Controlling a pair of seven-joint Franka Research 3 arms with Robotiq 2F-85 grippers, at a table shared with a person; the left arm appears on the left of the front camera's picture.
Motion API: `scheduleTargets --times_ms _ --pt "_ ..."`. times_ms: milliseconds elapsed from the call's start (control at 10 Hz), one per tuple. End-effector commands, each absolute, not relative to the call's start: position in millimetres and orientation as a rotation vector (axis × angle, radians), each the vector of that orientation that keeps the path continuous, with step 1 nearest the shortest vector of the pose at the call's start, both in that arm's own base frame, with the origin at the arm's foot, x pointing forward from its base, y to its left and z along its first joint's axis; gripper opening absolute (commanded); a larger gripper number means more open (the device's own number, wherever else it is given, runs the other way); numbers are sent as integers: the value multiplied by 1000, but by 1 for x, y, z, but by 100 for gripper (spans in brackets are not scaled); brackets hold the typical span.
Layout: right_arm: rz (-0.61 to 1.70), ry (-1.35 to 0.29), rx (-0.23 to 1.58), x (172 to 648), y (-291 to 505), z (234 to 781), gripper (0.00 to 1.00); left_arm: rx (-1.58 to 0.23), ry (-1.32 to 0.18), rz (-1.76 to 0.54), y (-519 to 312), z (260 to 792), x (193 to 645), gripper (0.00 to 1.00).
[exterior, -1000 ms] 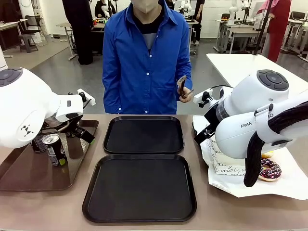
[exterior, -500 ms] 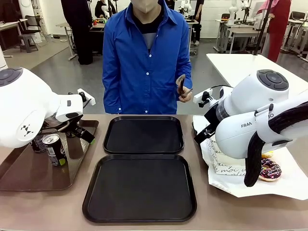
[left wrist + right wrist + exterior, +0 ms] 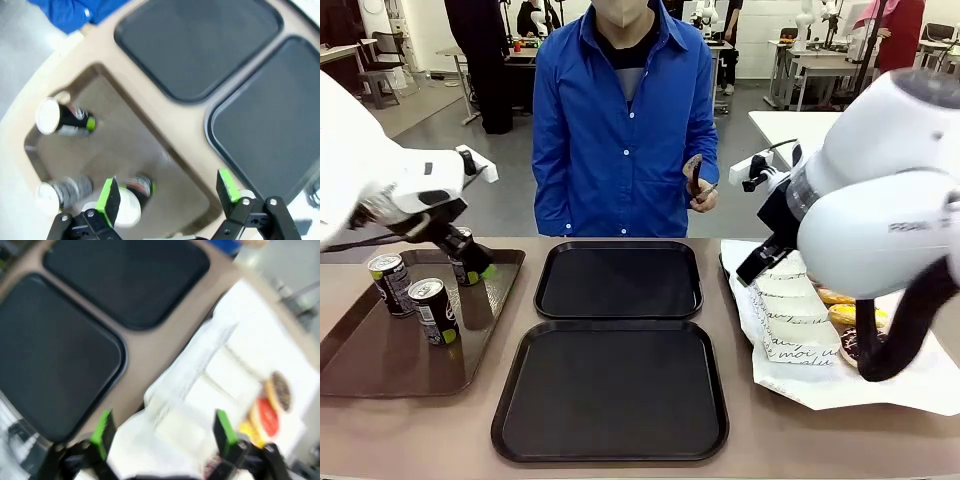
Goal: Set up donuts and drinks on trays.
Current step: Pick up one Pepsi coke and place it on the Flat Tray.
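Left fingers higher, cans upright

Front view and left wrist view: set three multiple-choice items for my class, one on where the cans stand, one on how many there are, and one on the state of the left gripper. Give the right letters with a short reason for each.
1. Where do the cans stand?
A. on the brown tray
B. in the person's hand
C. on the white paper

2. How many cans show in the left wrist view?
A. one
B. three
C. five

3. What state is the left gripper in?
A. shut on a can
B. shut on nothing
C. open

Answers:
1 A, since every can stands inside the brown tray's rim.
2 B, since three silver tops can be counted on that tray.
3 C, since its green pads stand wide apart with nothing clamped between them.
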State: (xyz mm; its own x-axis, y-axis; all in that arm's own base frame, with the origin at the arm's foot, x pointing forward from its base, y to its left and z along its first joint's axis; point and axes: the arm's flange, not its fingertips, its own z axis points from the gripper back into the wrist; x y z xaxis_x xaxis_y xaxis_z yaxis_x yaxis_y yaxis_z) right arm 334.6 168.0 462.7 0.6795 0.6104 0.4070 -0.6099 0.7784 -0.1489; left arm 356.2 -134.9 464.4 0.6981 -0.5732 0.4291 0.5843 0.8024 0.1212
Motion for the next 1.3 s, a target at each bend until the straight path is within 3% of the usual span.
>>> scheduleTargets --times_ms 0,200,300,400,700,800,1000,1200 --pt "652 -330 71 188 104 392 100 -41 -366 -669 -76 408 219 100" --pt "610 -307 92 213 100 384 100 -51 -340 -657 -75 403 225 100" --pt "592 -359 -141 248 101 381 100 -25 -346 -653 -120 485 322 100" --pt "653 -280 63 290 154 482 100 -25 -346 -653 -120 485 322 100" --pt "638 -287 13 297 145 480 100 -19 -328 -655 -117 490 315 100" --pt "512 -355 338 294 125 488 100 -349 -374 -532 -99 496 322 100" --pt "282 -431 686 288 50 489 100 -870 -394 -296 -56 496 314 100" --pt "95 -504 955 276 -24 477 100 -1098 -392 -171 -25 487 314 100"
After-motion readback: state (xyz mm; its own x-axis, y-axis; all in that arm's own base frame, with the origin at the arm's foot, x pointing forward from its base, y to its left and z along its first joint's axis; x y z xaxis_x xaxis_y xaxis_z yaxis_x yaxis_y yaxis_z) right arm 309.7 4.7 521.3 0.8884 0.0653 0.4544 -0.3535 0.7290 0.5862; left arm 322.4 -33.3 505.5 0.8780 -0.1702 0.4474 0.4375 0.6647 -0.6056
